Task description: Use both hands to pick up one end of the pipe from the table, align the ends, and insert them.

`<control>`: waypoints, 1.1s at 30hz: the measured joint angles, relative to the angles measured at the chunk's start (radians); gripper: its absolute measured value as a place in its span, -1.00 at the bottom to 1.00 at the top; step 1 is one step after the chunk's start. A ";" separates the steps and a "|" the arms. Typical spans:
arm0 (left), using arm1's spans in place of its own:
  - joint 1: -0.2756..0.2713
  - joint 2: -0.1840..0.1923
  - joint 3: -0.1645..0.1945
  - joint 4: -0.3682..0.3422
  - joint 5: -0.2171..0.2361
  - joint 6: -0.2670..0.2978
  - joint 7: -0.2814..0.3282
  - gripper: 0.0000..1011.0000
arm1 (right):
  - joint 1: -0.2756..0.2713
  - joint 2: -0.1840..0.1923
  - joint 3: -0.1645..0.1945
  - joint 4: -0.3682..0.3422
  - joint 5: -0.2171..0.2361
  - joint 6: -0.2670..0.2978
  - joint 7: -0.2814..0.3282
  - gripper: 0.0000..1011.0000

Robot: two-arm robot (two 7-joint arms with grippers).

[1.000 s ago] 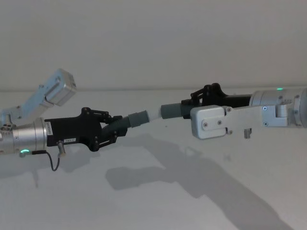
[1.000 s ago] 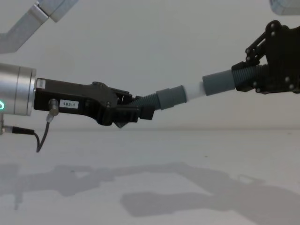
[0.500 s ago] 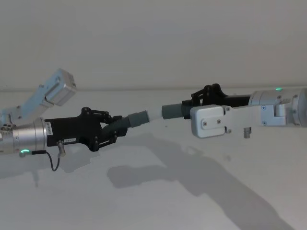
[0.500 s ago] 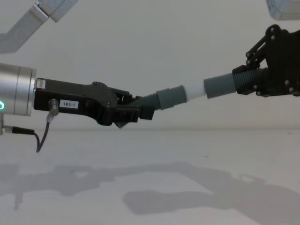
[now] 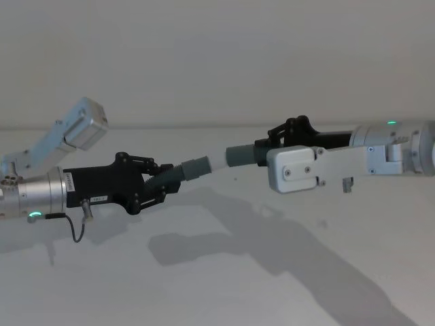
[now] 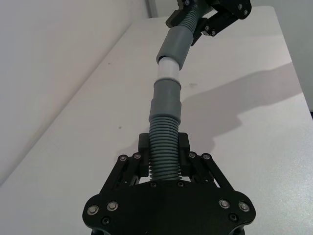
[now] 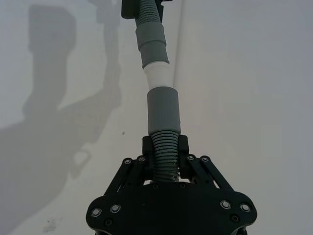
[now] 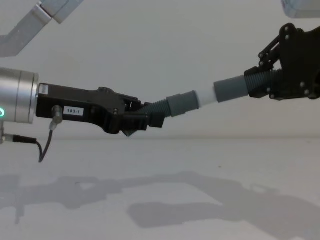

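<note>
**Pipe ends meeting in mid-air**

In the chest view, lower left, the left gripper (image 8: 142,119) clamps the white-tipped pipe piece (image 8: 172,105). Farther, upper right, the right gripper (image 8: 260,80) clamps the cuffed piece (image 8: 231,90), both held above the worktop (image 8: 160,200) so the ends align.

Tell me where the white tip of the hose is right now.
The white tip hangs in mid-air above the table, near the middle of the chest view, between the left gripper's hose cuff and the right gripper's cuff.
</note>
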 joint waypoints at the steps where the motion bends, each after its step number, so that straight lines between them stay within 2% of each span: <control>1: 0.000 0.000 0.000 0.000 0.000 0.000 0.000 -0.39 | 0.001 0.000 -0.001 0.000 0.000 0.000 0.000 -0.50; 33: 0.000 0.000 0.000 0.000 0.000 0.000 0.000 -0.39 | 0.029 -0.015 -0.025 0.028 0.022 -0.008 0.014 -0.50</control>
